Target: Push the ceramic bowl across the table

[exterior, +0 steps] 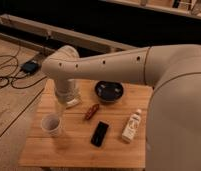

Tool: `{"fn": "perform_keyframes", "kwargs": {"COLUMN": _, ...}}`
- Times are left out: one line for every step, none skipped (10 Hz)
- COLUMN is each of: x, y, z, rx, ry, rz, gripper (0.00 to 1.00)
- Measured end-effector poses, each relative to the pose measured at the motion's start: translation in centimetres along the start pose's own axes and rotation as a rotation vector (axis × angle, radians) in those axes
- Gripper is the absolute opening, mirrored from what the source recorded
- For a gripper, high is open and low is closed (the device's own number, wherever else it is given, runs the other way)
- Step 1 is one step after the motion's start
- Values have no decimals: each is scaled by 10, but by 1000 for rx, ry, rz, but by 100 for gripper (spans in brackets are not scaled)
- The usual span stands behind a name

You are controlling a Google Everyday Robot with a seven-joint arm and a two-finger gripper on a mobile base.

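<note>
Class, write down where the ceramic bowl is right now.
In the camera view, the ceramic bowl sits near the far edge of the table, behind the reddish object; the claw hangs just image-left of it.

Beyond the left edge of the tabletop lies a floor of pale wooden planks; black cables loop across it off the far left corner, beside a small dark box; past the far edge a long pale rail runs slantwise before deep shadow; a light wooden frame crosses above; the light is dim and warm; the tool hangs over the far left corner.
</note>
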Motion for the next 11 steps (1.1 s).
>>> {"fn": "perform_keyframes", "kwargs": {"x": 0, "y": 0, "z": 0, "rx": 0, "ry": 0, "rz": 0, "gripper": 70}}
{"fn": "perform_keyframes", "kwargs": {"x": 0, "y": 0, "z": 0, "rx": 0, "ry": 0, "rz": 0, "gripper": 70}}
{"fn": "perform_keyframes", "kwargs": {"x": 0, "y": 0, "z": 0, "rx": 0, "ry": 0, "rz": 0, "gripper": 70}}
{"fn": "perform_keyframes", "kwargs": {"x": 0, "y": 0, "z": 0, "rx": 0, "ry": 0, "rz": 0, "gripper": 70}}
{"fn": "perform_keyframes", "kwargs": {"x": 0, "y": 0, "z": 0, "rx": 0, "ry": 0, "rz": 0, "gripper": 70}}
{"fn": "perform_keyframes", "kwargs": {"x": 0, "y": 0, "z": 0, "rx": 0, "ry": 0, "rz": 0, "gripper": 70}}
{"fn": "perform_keyframes", "kwargs": {"x": 0, "y": 0, "z": 0, "rx": 0, "ry": 0, "rz": 0, "gripper": 70}}
{"fn": "perform_keyframes", "kwargs": {"x": 0, "y": 0, "z": 0, "rx": 0, "ry": 0, "rz": 0, "gripper": 70}}
{"fn": "perform_keyframes", "kwargs": {"x": 0, "y": 0, "z": 0, "rx": 0, "ry": 0, "rz": 0, "gripper": 70}}
{"fn": "perform_keyframes", "kwargs": {"x": 0, "y": 0, "z": 0, "rx": 0, "ry": 0, "rz": 0, "gripper": 70}}
{"fn": "perform_keyframes", "kwargs": {"x": 0, "y": 0, "z": 0, "rx": 0, "ry": 0, "rz": 0, "gripper": 70}}
